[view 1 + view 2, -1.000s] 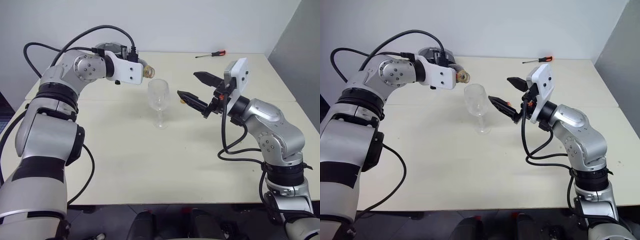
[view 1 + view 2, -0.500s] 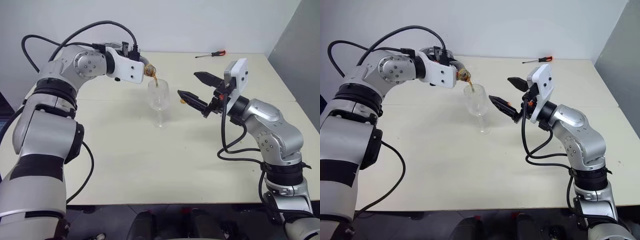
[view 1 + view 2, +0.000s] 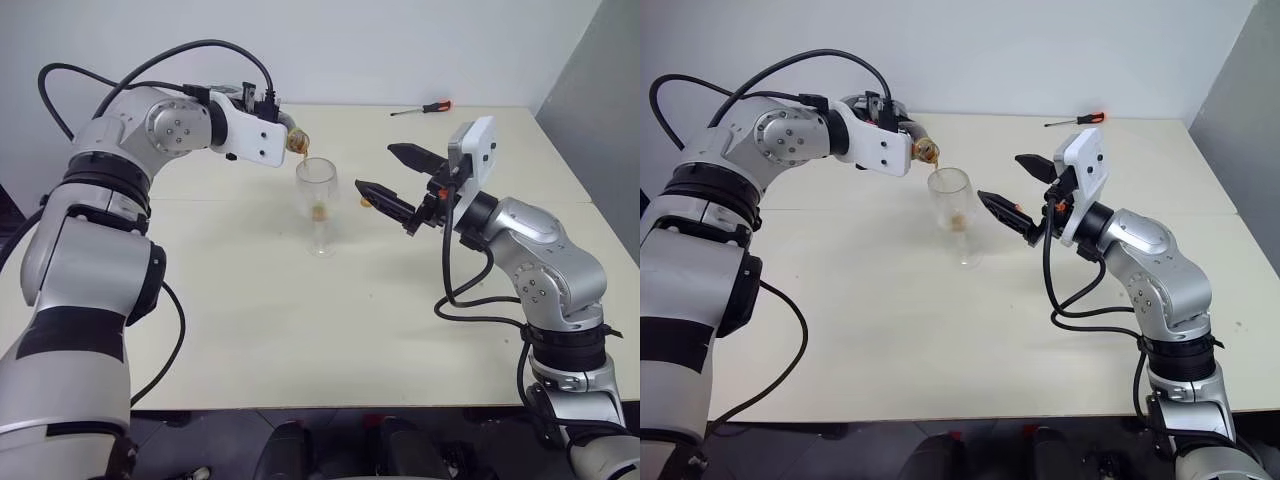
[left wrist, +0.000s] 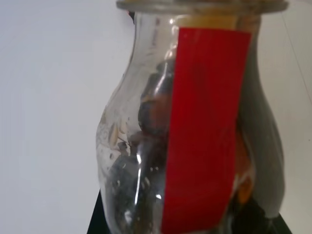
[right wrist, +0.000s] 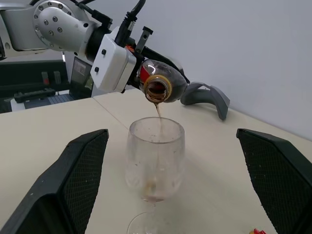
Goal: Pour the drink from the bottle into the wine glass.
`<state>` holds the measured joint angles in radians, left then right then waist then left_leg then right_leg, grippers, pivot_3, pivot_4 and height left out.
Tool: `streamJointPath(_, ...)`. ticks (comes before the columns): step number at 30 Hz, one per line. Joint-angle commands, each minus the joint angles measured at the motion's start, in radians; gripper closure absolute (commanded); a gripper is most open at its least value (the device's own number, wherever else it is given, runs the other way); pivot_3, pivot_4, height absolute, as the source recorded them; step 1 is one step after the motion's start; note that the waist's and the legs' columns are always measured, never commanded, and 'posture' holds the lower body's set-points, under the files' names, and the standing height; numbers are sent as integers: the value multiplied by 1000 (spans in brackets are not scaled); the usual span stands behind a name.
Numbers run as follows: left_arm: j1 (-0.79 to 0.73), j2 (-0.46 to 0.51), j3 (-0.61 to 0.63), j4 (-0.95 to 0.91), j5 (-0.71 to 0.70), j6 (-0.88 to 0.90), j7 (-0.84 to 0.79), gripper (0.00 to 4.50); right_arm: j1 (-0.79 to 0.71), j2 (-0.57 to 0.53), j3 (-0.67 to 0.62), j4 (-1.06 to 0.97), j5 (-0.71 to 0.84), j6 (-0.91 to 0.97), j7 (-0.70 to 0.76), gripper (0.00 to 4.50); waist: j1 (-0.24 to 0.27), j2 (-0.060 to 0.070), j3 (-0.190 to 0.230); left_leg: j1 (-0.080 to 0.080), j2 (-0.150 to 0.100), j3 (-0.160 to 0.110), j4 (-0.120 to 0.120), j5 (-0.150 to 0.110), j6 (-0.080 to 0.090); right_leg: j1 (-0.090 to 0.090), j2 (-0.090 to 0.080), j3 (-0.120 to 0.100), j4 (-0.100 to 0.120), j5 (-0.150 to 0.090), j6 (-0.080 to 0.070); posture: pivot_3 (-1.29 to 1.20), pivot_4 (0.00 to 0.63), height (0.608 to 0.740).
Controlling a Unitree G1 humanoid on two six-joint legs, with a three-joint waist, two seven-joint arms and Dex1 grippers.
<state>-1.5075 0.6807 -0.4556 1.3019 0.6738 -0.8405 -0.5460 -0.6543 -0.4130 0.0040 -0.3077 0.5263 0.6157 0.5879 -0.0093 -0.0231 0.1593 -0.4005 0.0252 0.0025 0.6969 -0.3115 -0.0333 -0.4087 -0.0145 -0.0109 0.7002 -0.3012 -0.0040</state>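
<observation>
My left gripper (image 3: 280, 136) is shut on the clear bottle (image 3: 294, 143), which it holds tilted with its open mouth just above the wine glass (image 3: 317, 200). A thin stream of the dark brown drink (image 5: 158, 113) falls from the bottle (image 5: 163, 84) into the glass (image 5: 155, 165), and a little has gathered low in the bowl. The left wrist view shows the bottle's red strip label (image 4: 204, 131) up close. To the right of the glass my right gripper (image 3: 376, 168) hangs open and holds nothing.
A red-handled screwdriver (image 3: 422, 107) lies at the far right of the cream table (image 3: 300, 330). A small yellow-red cap (image 3: 366, 203) rests on the table under the right gripper. A grey object (image 5: 207, 95) sits behind the bottle.
The left gripper has tipped the bottle further over the glass. A stream of drink now runs from it, and a little liquid has appeared in the bowl. The right arm has kept still.
</observation>
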Motion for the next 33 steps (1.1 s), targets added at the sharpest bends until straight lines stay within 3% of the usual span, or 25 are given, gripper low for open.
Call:
streamJointPath(1,-50,29,6,-15,-3,-10,26,3386,-11,8,-2,-37,-4,-27,0,0,0,0,0,0,0,0,0,0,0,0,0,0,0,0,0,0,150,740)
streamJointPath(33,-86,29,-26,-6,23,-10,42,3386,-15,9,-3,-21,-7,-41,6,0,-10,0,0,0,0,0,0,0,0,0,0,0,0,0,0,0,150,740)
